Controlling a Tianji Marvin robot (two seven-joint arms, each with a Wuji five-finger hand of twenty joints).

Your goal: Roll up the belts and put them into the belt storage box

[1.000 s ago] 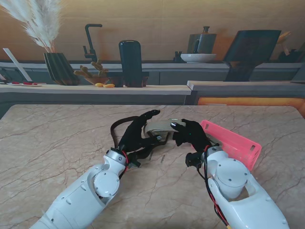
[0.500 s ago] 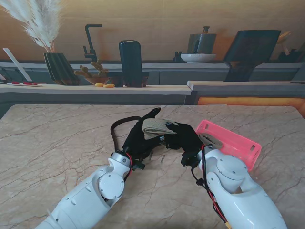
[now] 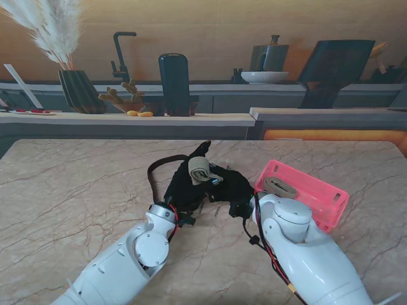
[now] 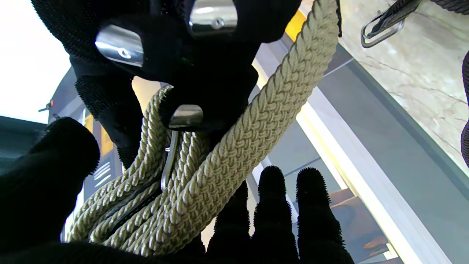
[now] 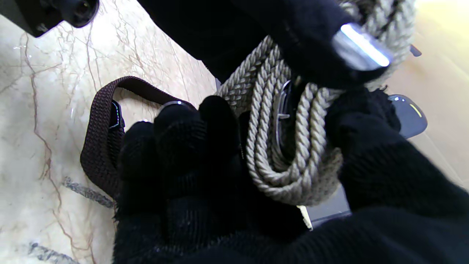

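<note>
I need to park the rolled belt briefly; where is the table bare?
Bare marble left of the brown belt loop, and nearer me between the arms. Crowded: both robot hands, left and right, on the beige belt, pink box alongside.

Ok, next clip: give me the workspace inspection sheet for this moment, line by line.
Surface: marble table, beige with brown veins.
Job's things: beige braided belt coiled into a roll, held up between both hands; brown belt lying loose on the table; pink storage box to the right, one rolled belt already inside.
Clutter: nothing seen.
Grippers: left hand and right hand, both gloved in black, both closed on the beige roll.
Cables: red and black wires along the right wrist.
Surroundings: counter behind with pampas vase, black faucet, white bowl.
</note>
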